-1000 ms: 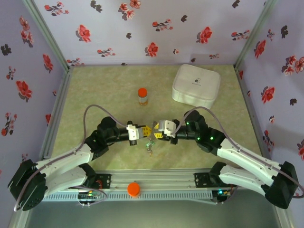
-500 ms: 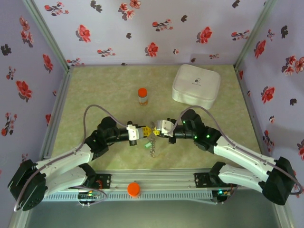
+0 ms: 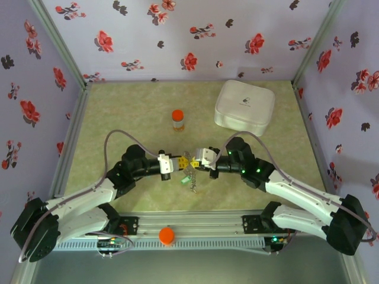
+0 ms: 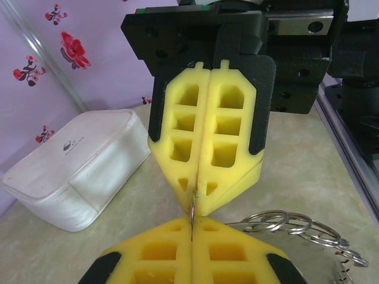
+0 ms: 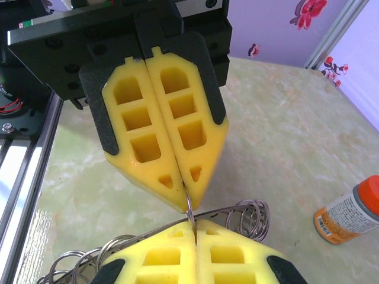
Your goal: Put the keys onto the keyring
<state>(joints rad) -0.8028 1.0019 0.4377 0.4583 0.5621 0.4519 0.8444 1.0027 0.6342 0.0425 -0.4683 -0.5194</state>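
Found the right hand [image 4: 198,198] shut within the last second and moved in, tip to tip with the left hand [image 4: 192,231], likewise shut. Confirmed both pinching one thin wire loop of the keyring [image 4: 193,212], above the surface [image 3: 118,118]; remaining coils [image 4: 296,228] hanging just beside. Could not tell the keys apart. Judged two-handed hold secured, threading not yet begun.

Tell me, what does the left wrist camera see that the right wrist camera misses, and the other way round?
The left wrist camera adds the white case on the table. The right wrist camera adds the orange-capped bottle. Both share the left gripper and right gripper meeting tip to tip, each shut on one thin wire ring, with a bunch of silver rings beside them.
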